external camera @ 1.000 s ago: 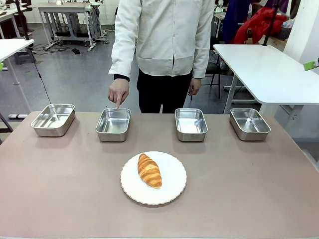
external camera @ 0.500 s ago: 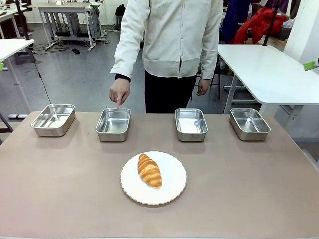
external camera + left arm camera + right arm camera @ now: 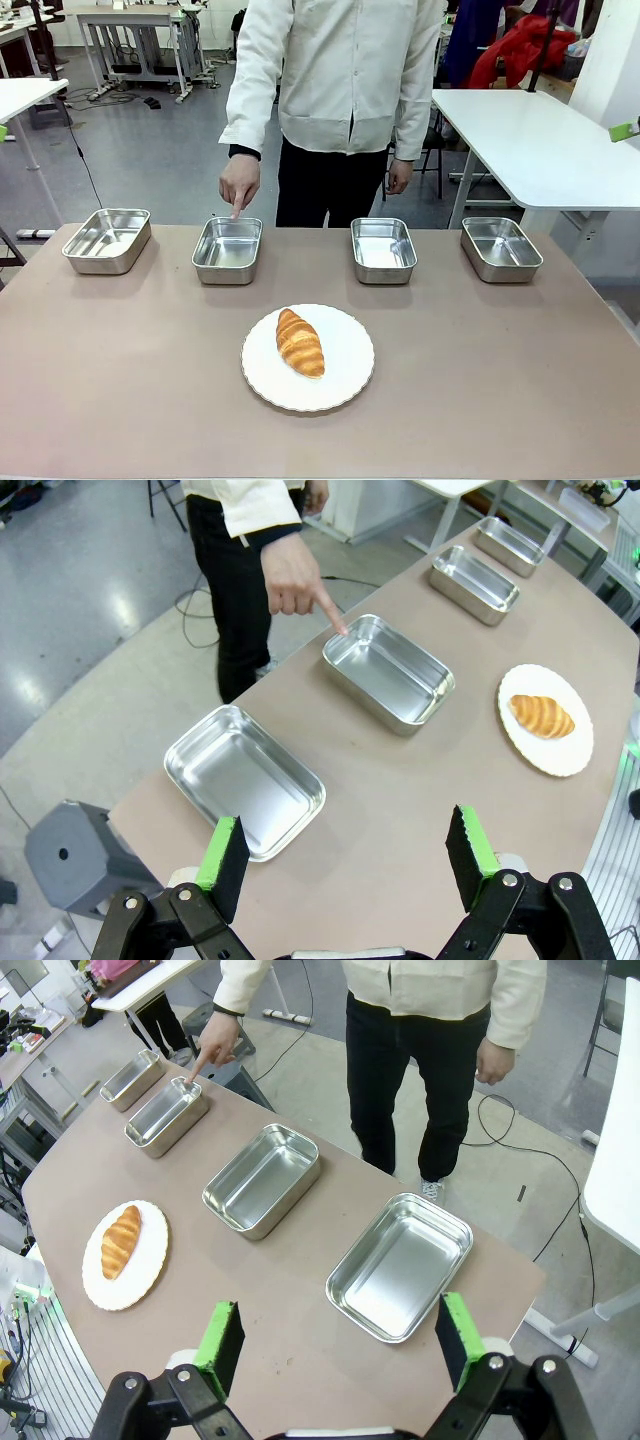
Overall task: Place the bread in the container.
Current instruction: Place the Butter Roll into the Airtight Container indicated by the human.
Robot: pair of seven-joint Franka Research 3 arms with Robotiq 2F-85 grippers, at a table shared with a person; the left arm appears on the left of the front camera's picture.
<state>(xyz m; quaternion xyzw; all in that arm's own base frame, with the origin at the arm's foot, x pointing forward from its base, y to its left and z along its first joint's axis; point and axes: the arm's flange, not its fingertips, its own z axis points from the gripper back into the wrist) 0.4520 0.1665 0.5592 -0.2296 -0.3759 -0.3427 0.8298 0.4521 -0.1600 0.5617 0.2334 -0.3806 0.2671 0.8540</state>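
Across the lower front view, brown table (image 3: 120,400). Along its far edge, four steel pans in a row, the pointed-at pan (image 3: 227,250) second from left, with a person's pointing hand (image 3: 238,188) at its far rim. Lower centre, white plate (image 3: 345,385) bearing the croissant (image 3: 300,342), long axis upper left to lower right, pan up and left of it. Spread wide and empty, well apart from the croissant: left gripper (image 3: 347,850), right gripper (image 3: 338,1342). Likely the left arm's reach, given the pan's side.

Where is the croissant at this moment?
In the front view the croissant lies on the white plate near the middle of the table, on the robot's side of the second pan from the left and the third pan.
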